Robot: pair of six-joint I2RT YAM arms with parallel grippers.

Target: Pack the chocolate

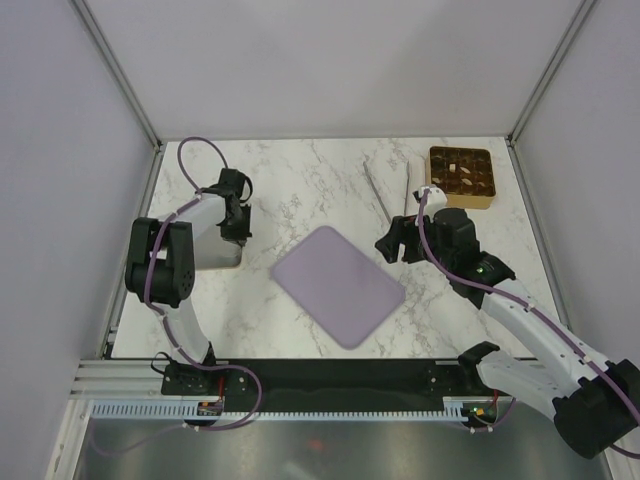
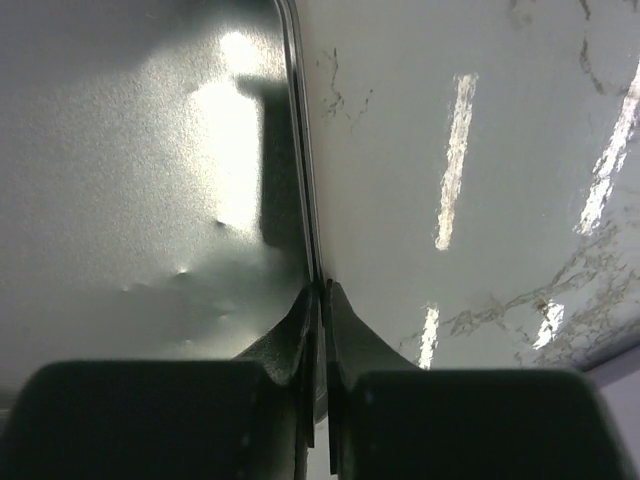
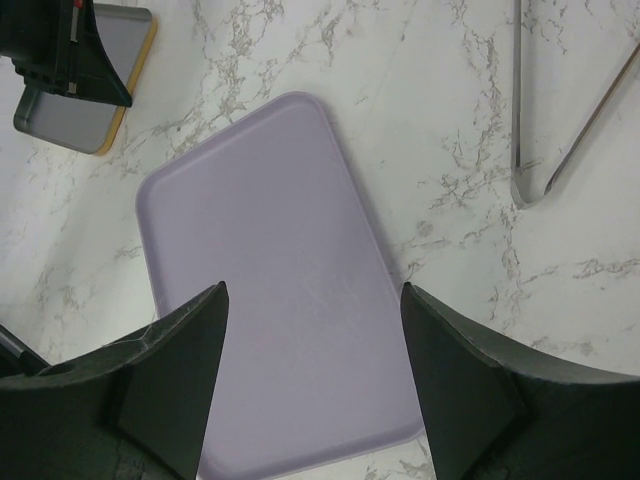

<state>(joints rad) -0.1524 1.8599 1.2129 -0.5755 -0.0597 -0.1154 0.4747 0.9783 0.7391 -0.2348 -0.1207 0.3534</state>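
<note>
The chocolate (image 1: 462,172) lies as several brown and pale pieces in the gold grid tray (image 1: 461,203) at the back right. My left gripper (image 1: 236,222) is at the left of the table. In the left wrist view, the left gripper (image 2: 322,287) is shut on the thin rim of a flat grey metal lid (image 2: 150,180). My right gripper (image 3: 313,290) stands open above the lilac mat (image 3: 270,290), with nothing between its fingers. It hangs off the tray's near-left corner, well apart from the chocolate.
Metal tongs (image 1: 385,195) lie on the marble between the mat and the tray, and the right wrist view shows the tongs (image 3: 528,120) spread open. The grey lid (image 3: 75,110) has a gold edge. Frame posts and white walls border the table.
</note>
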